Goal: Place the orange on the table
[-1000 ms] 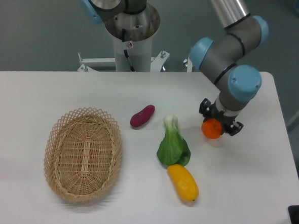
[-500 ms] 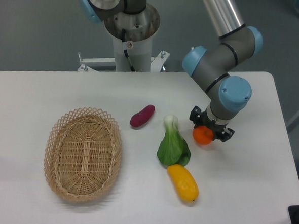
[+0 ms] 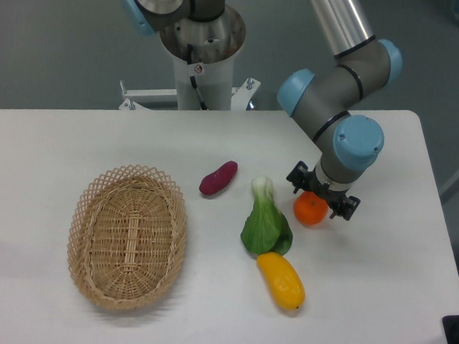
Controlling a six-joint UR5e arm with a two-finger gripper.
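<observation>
So the arm is reaching down over the white table (image 3: 378,290) and the gripper (image 3: 319,199) has its two black fingers spread open on either side of the orange (image 3: 310,210). The orange sits low, right at the tabletop by the look of it, though from where I'm standing I can't say for sure whether it's actually touching the surface or a hair above it.

Using the bok choy (image 3: 266,221) as the reference point: the orange is just beside it on the side nearest the table's right edge, roughly level with the stalk end, close but not touching. The yellow mango-looking fruit (image 3: 280,281) lies just off the leafy end of the bok choy, toward the front edge of the table, nearly touching the leaves. A small purple sweet potato (image 3: 218,177) sits near the bok choy's white stalk end, on the opposite side from the orange. The oval wicker basket (image 3: 91,210) is well apart from the bok choy, further out past the sweet potato's side, with nothing inside it.
</observation>
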